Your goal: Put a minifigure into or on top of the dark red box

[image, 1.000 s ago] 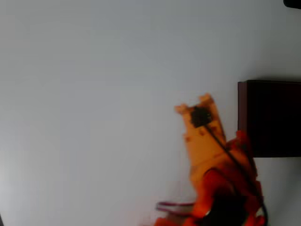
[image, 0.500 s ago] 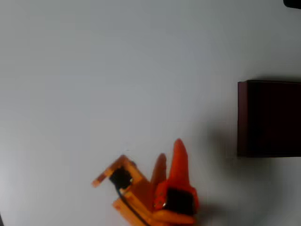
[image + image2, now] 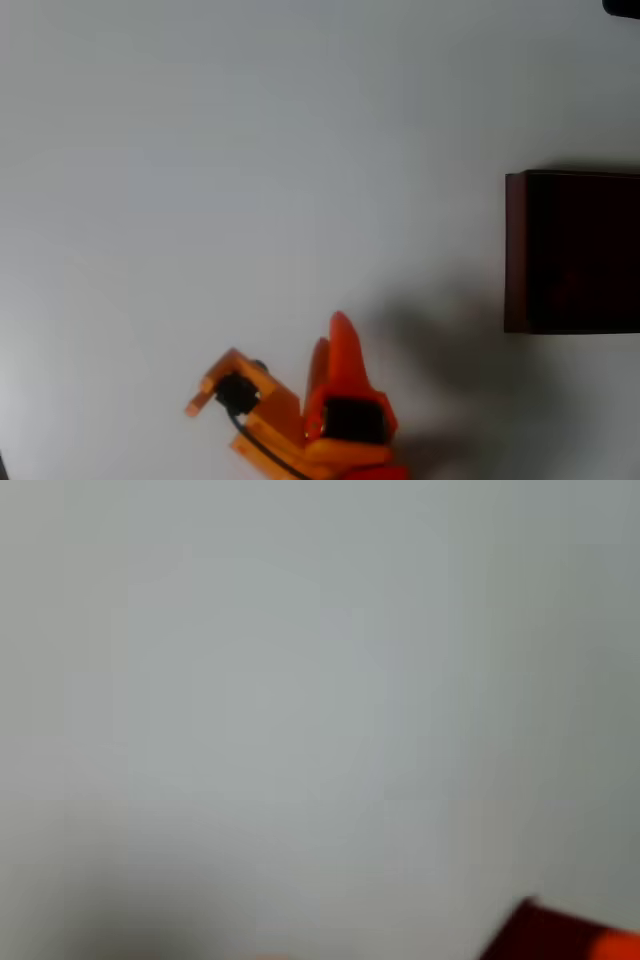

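Note:
The dark red box [image 3: 515,250] stands at the right edge of the overhead view, with maroon walls and a near-black inside where I can make out nothing. The minifigure is hidden or out of view. My orange gripper [image 3: 330,335] sits low at the bottom centre, far left of the box, pointing up the picture. Its two fingers [image 3: 343,350] lie side by side with no gap showing and nothing between them. In the blurred wrist view a dark red and orange shape [image 3: 570,935] pokes in at the bottom right corner; I cannot tell what it is.
The white table [image 3: 250,150] stretches bare across the overhead view. The arm's orange wrist block with a black cable [image 3: 240,395] lies left of the gripper. A small dark object [image 3: 622,6] sits at the top right corner.
The arm has swung from beside the box's left wall to the bottom centre. Over the last half second it slid a little further down and left, and the fingers drew closer together.

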You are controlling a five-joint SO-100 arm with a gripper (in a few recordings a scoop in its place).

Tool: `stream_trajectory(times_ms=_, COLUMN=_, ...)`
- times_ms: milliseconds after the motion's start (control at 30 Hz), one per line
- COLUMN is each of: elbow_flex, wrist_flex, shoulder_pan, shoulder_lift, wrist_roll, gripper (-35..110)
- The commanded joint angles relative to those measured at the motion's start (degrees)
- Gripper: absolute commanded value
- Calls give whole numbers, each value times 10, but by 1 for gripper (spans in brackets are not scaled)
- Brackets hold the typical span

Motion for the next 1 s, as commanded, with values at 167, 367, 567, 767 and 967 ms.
stream_trajectory(times_ms=167, elbow_flex=72, wrist_flex=-18, shoulder_pan=-32, shoulder_lift=5, wrist_roll=-21, gripper=3)
stream_trajectory(times_ms=367, elbow_flex=125, wrist_flex=-13, shoulder_pan=-62, shoulder_lift=5, wrist_roll=-80, gripper=0)
stream_trajectory(times_ms=567, elbow_flex=120, wrist_flex=-3, shoulder_pan=-83, shoulder_lift=5, wrist_roll=-134, gripper=0)
stream_trajectory(times_ms=767, elbow_flex=120, wrist_flex=-3, shoulder_pan=-85, shoulder_lift=5, wrist_roll=-138, gripper=0)
stream_trajectory(times_ms=967, elbow_flex=120, wrist_flex=-3, shoulder_pan=-84, shoulder_lift=4, wrist_roll=-135, gripper=0)
